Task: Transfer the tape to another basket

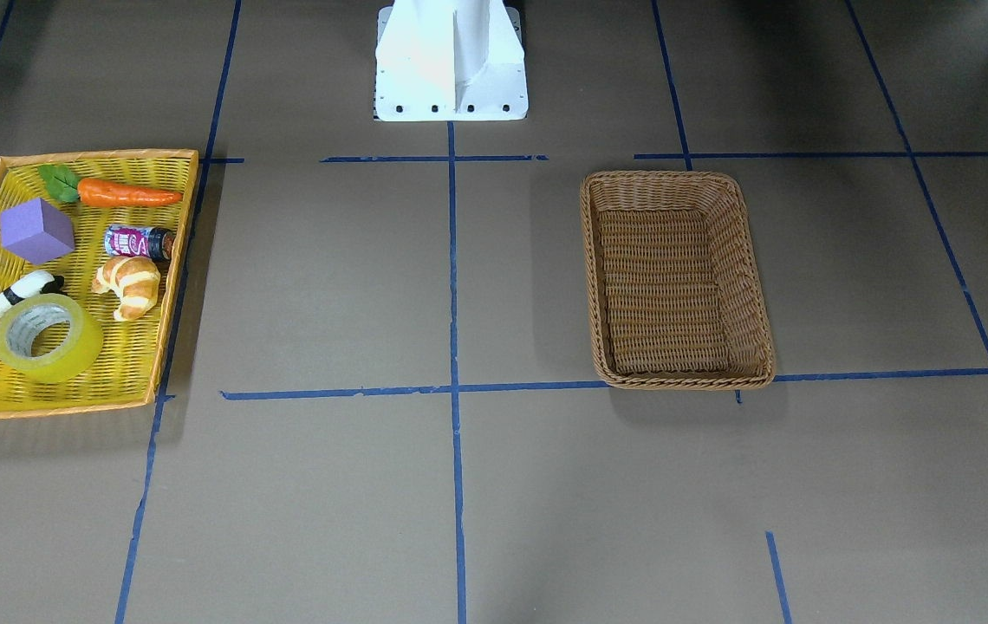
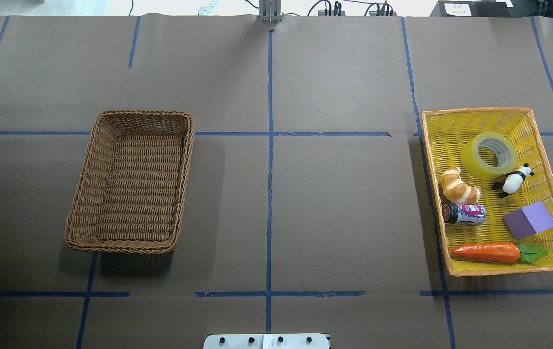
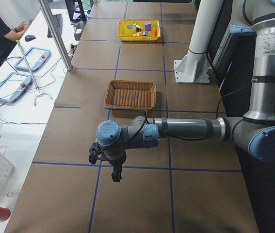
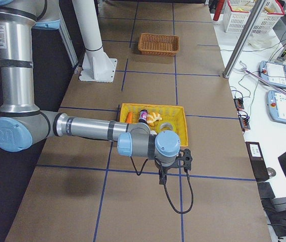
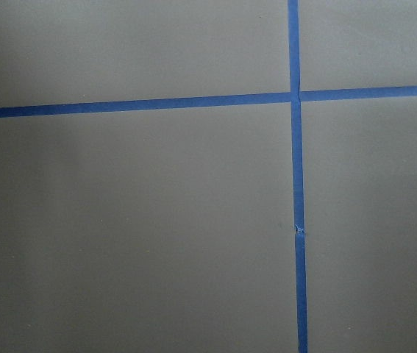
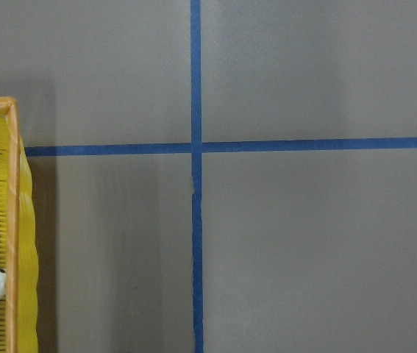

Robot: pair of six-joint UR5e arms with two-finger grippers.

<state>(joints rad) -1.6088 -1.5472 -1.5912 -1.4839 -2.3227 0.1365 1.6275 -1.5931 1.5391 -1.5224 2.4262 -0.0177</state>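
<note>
Risk: tape point(image 1: 78, 351) lies flat in tray point(image 1: 69, 157), at end opposite carrot point(image 1: 130, 194), with panda point(image 1: 22, 292) just beside it. My right end effector point(image 4: 185, 160) hangs over bench beside tray; left end effector point(image 3: 93, 156) is well apart from tray. Cannot tell if either is released or clenched. Descent may bump panda or clip tray rim. Slick roll may slip on carry to basket point(image 1: 676, 380), well apart from tray.

No lettering is legible; the print on the can point(image 1: 139, 242) is blurred.

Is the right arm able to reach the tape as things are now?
Probably yes: the tape lies uncovered in the tray, the right arm close by; the panda and the croissant lie beside it.
</note>
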